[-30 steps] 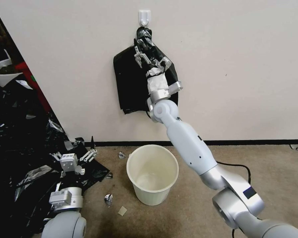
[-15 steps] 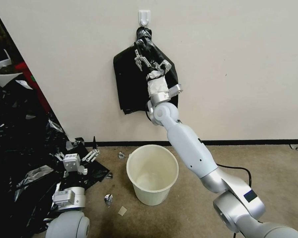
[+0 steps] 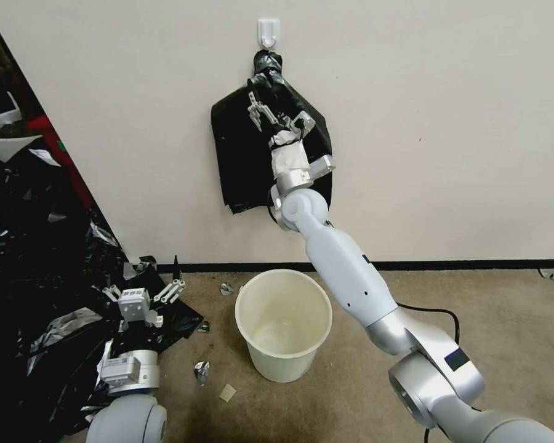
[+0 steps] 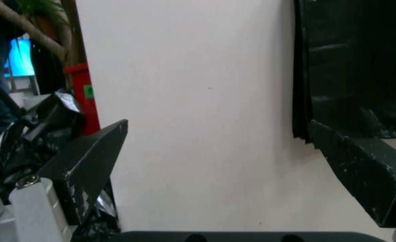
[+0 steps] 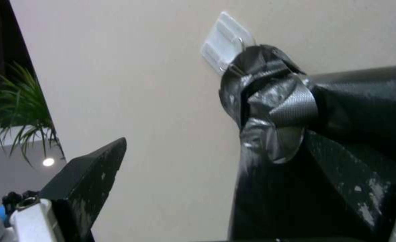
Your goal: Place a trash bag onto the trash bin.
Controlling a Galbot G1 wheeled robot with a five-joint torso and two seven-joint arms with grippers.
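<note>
The cream-white trash bin [image 3: 283, 364] stands upright and open on the carpet near the wall. The single trash bag is in view. Above the bin, it hangs as a thick flat black bundle [image 3: 234, 154] by its gathered neck [image 5: 274, 101] from a white wall hook [image 3: 269, 31]. My right gripper [image 3: 278, 117] is raised against the bundle just below the neck, open, one finger [image 5: 86, 181] off to the side over bare wall, the other finger [image 5: 363, 188] on the black plastic. My left gripper [image 3: 143, 288] hovers low to the left of the bin, open and holding nothing.
A large heap of black plastic scraps [image 3: 31, 277] fills the floor on the left, under a white bowl-shaped vessel [image 3: 3, 132]. Small scraps [image 3: 201, 371] lie on the carpet beside the bin. A black cable [image 3: 443, 311] runs behind my right arm.
My right gripper has barely moved against the bundle. My left gripper has shifted slightly to the right and turned a little.
</note>
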